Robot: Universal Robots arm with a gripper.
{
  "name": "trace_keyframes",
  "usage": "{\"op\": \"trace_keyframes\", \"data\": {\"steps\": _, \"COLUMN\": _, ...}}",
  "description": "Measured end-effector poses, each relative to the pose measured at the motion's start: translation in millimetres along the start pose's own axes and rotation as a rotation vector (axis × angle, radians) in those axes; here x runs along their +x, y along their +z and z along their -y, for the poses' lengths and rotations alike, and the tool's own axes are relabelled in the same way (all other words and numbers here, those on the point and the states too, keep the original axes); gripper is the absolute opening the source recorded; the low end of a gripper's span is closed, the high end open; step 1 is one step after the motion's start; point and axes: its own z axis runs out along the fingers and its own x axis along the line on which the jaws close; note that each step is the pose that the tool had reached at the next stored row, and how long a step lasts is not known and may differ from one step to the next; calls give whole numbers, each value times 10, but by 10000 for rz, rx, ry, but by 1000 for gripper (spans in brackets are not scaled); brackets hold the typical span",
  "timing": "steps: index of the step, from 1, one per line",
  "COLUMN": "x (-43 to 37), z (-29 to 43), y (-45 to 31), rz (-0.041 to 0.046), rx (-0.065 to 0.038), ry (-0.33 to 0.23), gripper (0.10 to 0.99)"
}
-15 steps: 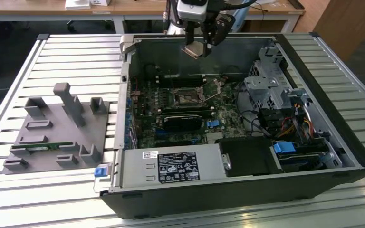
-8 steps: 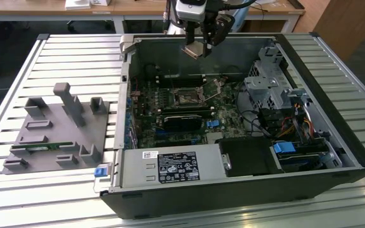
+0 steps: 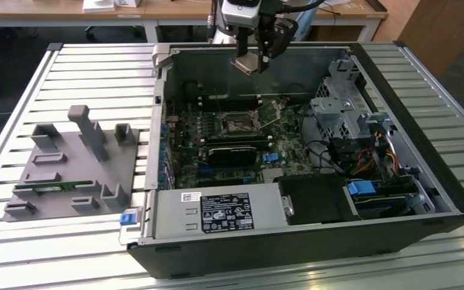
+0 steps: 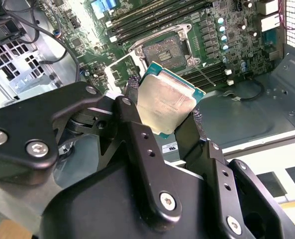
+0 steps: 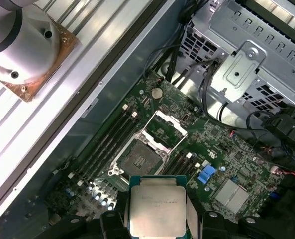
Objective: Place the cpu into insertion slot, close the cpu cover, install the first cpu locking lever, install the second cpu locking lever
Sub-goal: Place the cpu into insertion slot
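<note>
- The black two-fingered tool point(image 4: 163, 107) was pinching the small flat square cpu with its dull silver-grey metal top point(image 5: 157, 211) by two opposite edges, with the chip tilted between the fingers.
- In the exterior view the tool hung in the air above the back wall of the open black computer case point(image 3: 296, 254). The case stood on the slatted metal tabletop point(image 3: 95, 72), towards the exterior view's right edge.
- The small square black insertion slot with its thin metal border point(image 5: 142, 159) lay empty on the green circuit board point(image 5: 222, 149), well apart from the chip.
- The thin silvery cpu cover frame point(image 5: 173, 123) stood swung up beside the slot.
- By my reckoning no step was finished. The chip was held but not seated, the cover was open, and both latching steps were undone.
</note>
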Motion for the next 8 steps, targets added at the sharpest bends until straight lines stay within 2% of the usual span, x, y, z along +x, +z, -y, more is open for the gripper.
{"op": "trace_keyframes", "data": {"steps": 8, "x": 0, "z": 0, "y": 0, "rz": 21, "rx": -4, "ry": 239, "gripper": 541}}
